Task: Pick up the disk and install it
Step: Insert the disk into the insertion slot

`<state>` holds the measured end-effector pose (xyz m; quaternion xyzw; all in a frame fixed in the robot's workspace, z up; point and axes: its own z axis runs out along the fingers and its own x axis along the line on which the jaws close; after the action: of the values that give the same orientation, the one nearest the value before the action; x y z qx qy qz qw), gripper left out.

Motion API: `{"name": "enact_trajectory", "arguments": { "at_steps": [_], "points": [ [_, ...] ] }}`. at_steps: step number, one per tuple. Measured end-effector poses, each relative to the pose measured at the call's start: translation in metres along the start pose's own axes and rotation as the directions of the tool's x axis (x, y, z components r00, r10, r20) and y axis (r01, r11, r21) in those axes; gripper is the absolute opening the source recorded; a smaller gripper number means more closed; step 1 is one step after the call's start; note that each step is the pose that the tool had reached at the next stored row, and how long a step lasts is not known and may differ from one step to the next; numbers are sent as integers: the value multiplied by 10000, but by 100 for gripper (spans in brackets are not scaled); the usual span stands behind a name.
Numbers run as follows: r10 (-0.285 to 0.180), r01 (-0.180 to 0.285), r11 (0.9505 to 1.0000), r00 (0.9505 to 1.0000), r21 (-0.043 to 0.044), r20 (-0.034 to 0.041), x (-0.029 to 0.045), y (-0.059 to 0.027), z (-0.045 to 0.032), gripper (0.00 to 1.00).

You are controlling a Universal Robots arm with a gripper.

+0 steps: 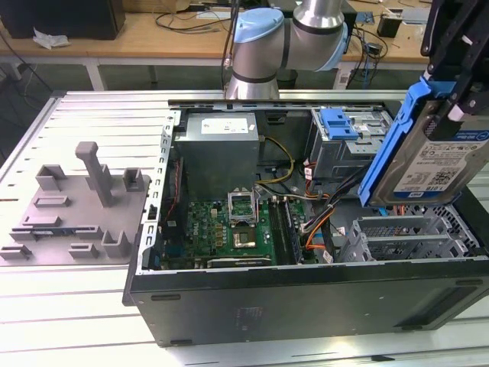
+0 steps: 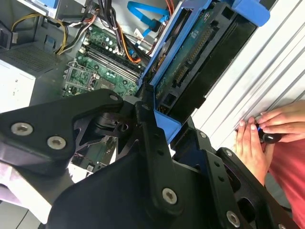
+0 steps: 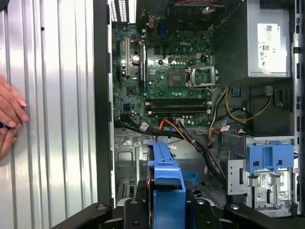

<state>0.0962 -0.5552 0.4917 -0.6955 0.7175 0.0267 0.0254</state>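
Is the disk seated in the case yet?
No, in the exterior view the gripper holds the disk tilted in the air above the open case.

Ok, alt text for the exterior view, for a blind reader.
The claw holds the disk, tilted in its blue bracket, above the open computer case at the exterior view's right. A grey fixture sits on the table at that view's left.

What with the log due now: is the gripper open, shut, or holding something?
Gripper: shut on the disk, holding it tilted over the open computer case.
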Motion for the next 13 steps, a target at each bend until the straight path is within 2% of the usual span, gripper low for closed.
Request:
{"name": "enact_trajectory", "arguments": {
  "at_steps": [3,13],
  "points": [
    [-1,1,10000,10000,-1,0,2,-54,0,37],
    [-14,14,10000,10000,-1,0,2,-88,0,37]
  ]
}}
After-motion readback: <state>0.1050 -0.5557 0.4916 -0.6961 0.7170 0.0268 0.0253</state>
